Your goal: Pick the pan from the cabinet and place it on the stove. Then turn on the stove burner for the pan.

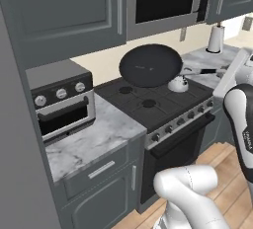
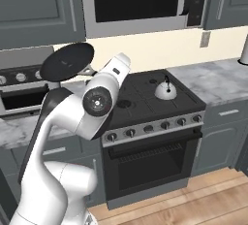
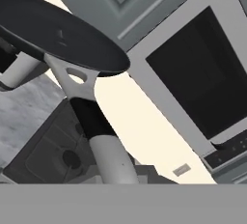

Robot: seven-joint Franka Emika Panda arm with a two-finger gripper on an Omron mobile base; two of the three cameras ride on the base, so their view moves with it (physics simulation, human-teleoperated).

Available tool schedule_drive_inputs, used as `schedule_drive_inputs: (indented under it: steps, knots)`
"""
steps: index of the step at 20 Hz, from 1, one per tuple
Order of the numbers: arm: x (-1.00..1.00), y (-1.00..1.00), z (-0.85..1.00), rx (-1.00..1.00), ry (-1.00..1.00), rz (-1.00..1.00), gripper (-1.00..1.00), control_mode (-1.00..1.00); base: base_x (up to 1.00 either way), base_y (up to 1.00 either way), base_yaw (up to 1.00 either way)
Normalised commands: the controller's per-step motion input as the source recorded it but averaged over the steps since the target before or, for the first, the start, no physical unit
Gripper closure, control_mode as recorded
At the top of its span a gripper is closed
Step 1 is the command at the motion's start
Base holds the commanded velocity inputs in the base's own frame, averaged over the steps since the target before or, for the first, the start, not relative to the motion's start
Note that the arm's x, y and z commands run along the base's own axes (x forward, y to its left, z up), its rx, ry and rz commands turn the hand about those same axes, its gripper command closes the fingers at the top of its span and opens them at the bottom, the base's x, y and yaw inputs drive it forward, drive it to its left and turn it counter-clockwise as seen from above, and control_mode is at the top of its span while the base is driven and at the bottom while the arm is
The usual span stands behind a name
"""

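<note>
The gripper (image 1: 225,70), clamped on the pan's (image 1: 150,65) handle, should lower it level onto the stove (image 1: 158,105) burner below, clear of the kettle (image 1: 178,84).

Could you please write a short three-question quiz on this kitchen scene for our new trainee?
1. True or false: the pan already rests flat on the stove.
2. What stands on the stove's front right burner?
3. The pan's handle is: A) free, B) clamped in the gripper, C) on the counter.

Key: 1. False, it is held tilted in the air above the cooktop. 2. The silver kettle. 3. B.
</note>
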Motion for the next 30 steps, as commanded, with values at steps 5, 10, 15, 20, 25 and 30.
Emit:
schedule_drive_inputs:
  steps: [5,10,15,20,25,30]
  knots:
    - [0.00,0.00,0.00,0.00,0.00,0.00,1.00,1.00,0.00,-0.07,0.00]
    - [0.00,-0.23,-0.08,0.02,0.00,0.00,1.00,-1.00,0.00,-0.09,0.00]
    - [0.08,-0.36,-0.25,0.00,0.03,0.00,1.00,-1.00,0.00,0.00,0.00]
    - [0.34,-0.27,-0.34,0.00,0.02,0.00,1.00,-1.00,0.00,0.00,0.00]
    - [0.42,-0.32,-0.34,0.00,0.00,0.01,1.00,-1.00,0.00,0.00,0.00]
    - [0.40,-0.44,-0.29,0.01,0.00,0.06,1.00,-1.00,0.00,0.00,0.00]
